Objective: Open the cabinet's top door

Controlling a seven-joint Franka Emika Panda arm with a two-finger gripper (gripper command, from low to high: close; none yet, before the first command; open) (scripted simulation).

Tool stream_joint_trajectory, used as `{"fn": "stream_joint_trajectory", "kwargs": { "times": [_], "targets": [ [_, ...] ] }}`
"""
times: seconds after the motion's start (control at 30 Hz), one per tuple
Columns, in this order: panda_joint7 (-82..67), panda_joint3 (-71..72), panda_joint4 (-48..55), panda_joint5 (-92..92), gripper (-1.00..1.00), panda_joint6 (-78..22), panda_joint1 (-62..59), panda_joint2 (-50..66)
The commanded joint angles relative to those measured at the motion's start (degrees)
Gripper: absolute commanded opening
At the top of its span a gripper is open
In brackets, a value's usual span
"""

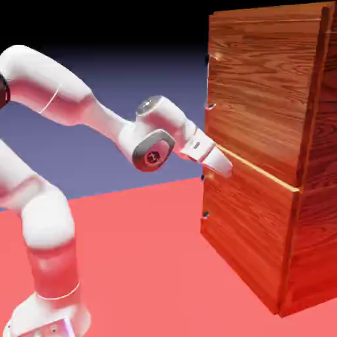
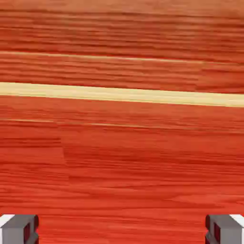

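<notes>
Door (image 1: 253,92): shut; handle (image 1: 210,105) ungripped.
End effector (image 1: 222,168): spread wide, empty, held at seam (image 2: 122,94).
Risk: handle could be missed below.

The arm (image 1: 59,171) rises from its base at the lower left, bends back at the shoulder, then extends rightward through an elbow and wrist joint. The gripper (image 1: 220,164) points right and slightly downward. In the hand view, both fingertips (image 2: 21,228) sit at opposite bottom corners — jaws spread wide, nothing between them.
</notes>
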Motion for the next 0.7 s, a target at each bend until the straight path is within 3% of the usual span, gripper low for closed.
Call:
{"fn": "stream_joint_trajectory", "kwargs": {
  "times": [0.0,0.67],
  "targets": [
    [-0.8,1.3,0.5,2.5,0.0,-0.7,-1.4,-1.5],
    [-15.9,26.5,10.3,52.3,0.0,-13.7,-30.3,-30.4]
  ]
}}
